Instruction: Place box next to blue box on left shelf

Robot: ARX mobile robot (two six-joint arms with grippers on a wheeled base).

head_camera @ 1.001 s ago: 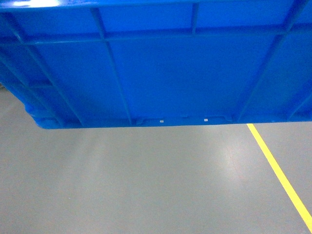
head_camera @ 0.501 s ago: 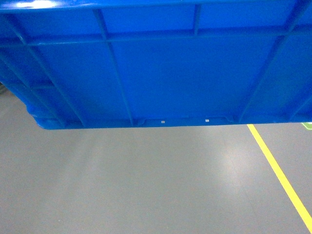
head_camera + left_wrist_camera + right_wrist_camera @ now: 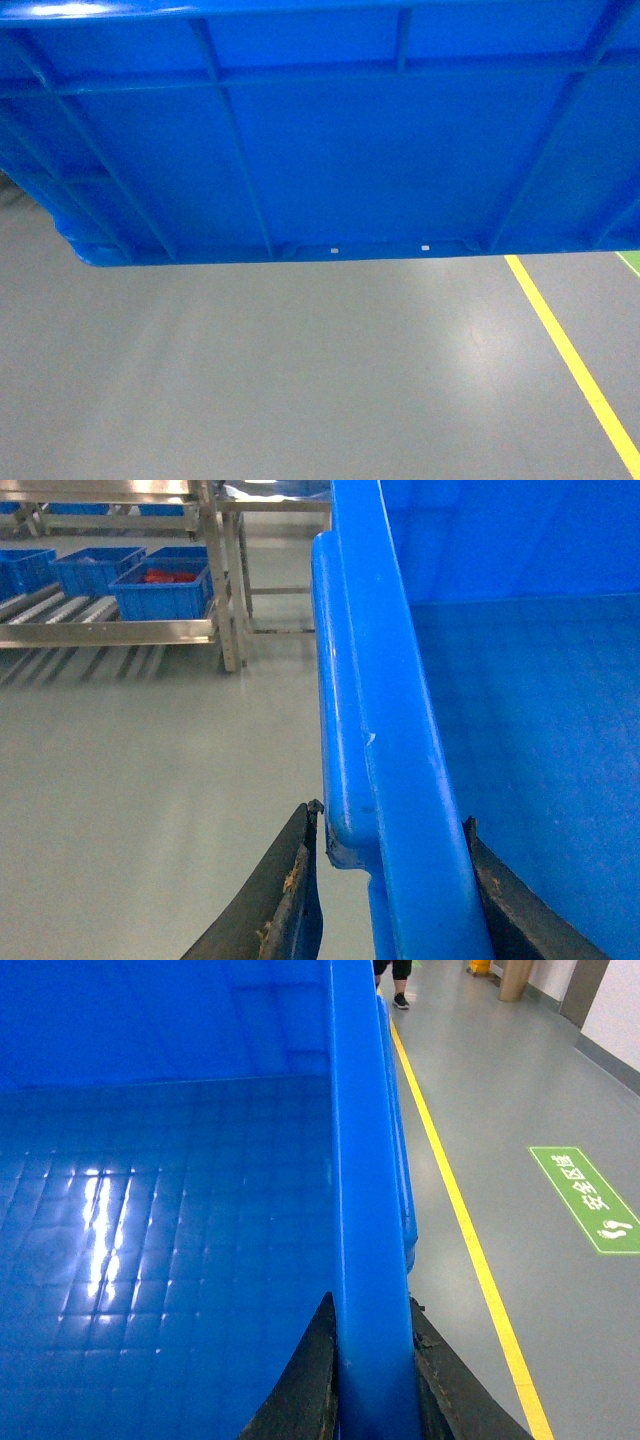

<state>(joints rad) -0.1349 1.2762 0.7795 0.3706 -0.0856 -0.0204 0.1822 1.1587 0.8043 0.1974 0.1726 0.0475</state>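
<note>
Silvery-grey metal marks the left shelf, seen far off in the upper left of the left wrist view, its roller tracks carrying several small blue boxes, one with something red inside. Between that rack and the robot lies a broad stretch of grey floor. Moving right, the left gripper has its dark fingers on either side of the thick rolled rim of the box, the big blue crate, one finger outside the wall and one inside, jaws closed on that rim. In the head view the crate's ribbed wall fills the upper half of the picture, held up off the floor and close before the camera, with only bare grey floor and a yellow line beneath. Further right, the right gripper pinches the opposite wall the same way, jaws narrow on the rim, the crate's gridded bottom showing empty. A green floor sign lies beyond the yellow line, and someone's feet stand in the distance. By my reckoning this is the carrying step, the crate lifted and held by both arms, the rack well apart. The next move calls for driving to the rack, keeping the crate level and both grips even, then lining it up beside a blue box on the rollers.
</note>
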